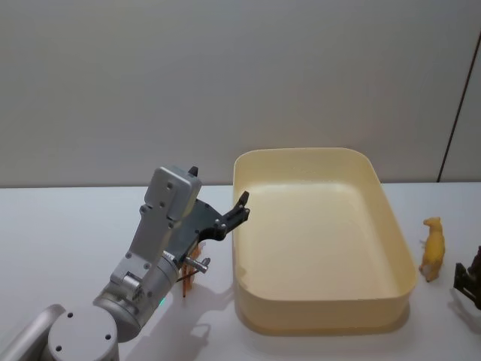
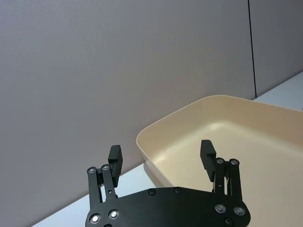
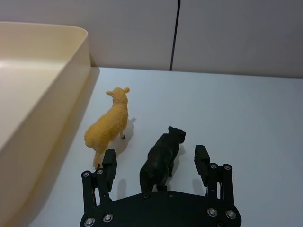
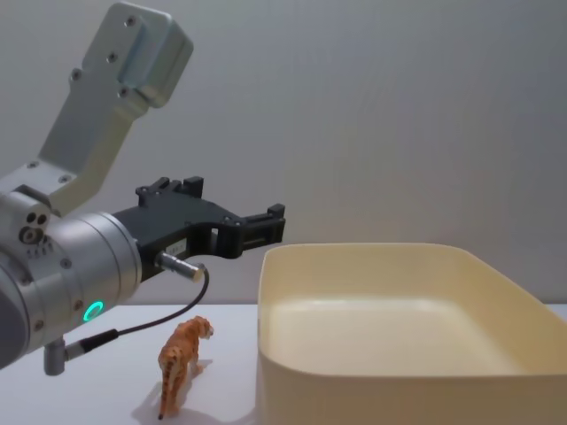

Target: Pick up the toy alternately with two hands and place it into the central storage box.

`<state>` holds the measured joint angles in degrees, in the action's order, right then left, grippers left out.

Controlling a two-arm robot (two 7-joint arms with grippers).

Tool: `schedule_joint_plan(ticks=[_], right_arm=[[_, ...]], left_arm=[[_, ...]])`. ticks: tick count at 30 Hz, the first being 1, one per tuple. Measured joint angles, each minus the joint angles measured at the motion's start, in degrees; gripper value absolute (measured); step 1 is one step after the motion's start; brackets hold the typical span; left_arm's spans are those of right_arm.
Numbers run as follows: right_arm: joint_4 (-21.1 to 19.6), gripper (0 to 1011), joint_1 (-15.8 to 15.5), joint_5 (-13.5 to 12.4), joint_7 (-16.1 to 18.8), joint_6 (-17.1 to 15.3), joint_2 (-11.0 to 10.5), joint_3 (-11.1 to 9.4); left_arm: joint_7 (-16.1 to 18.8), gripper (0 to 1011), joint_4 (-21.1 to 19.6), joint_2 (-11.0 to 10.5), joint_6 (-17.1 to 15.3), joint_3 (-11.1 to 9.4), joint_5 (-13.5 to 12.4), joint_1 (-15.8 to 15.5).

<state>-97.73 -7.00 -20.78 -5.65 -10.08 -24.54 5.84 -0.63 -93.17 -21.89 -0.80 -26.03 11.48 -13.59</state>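
The cream-yellow central storage box stands in the middle of the table and nothing lies in it. My left gripper hangs open and empty above the box's left rim, tilted upward. An orange tiger toy stands on the table under that arm, left of the box. Right of the box stand a yellow sheep toy and a black panther toy. My right gripper is open, one finger on each side of the panther, with gaps on both sides.
The sheep stands close to the box's right wall. A grey wall runs behind the table. White tabletop stretches left of the tiger and beyond the panther.
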Motion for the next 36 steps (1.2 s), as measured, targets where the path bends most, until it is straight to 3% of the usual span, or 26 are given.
schedule_joint_plan(ticks=[8,17,31,36], right_arm=[[2.94,989,1.44,0.67,-1.15,-0.86,1.27,0.37],[4.91,759,2.4,1.13,-1.87,-1.36,2.1,0.6],[5.95,299,2.93,1.38,-2.24,-1.63,2.57,0.71],[6.01,253,2.96,1.44,-2.22,-1.6,2.64,0.7]], left_arm=[[0.0,1001,0.0,0.0,0.0,0.0,0.0,0.0],[0.0,1001,0.0,0.0,0.0,0.0,0.0,0.0],[0.0,1001,0.0,0.0,0.0,0.0,0.0,0.0],[0.0,1001,0.0,0.0,0.0,0.0,0.0,0.0]])
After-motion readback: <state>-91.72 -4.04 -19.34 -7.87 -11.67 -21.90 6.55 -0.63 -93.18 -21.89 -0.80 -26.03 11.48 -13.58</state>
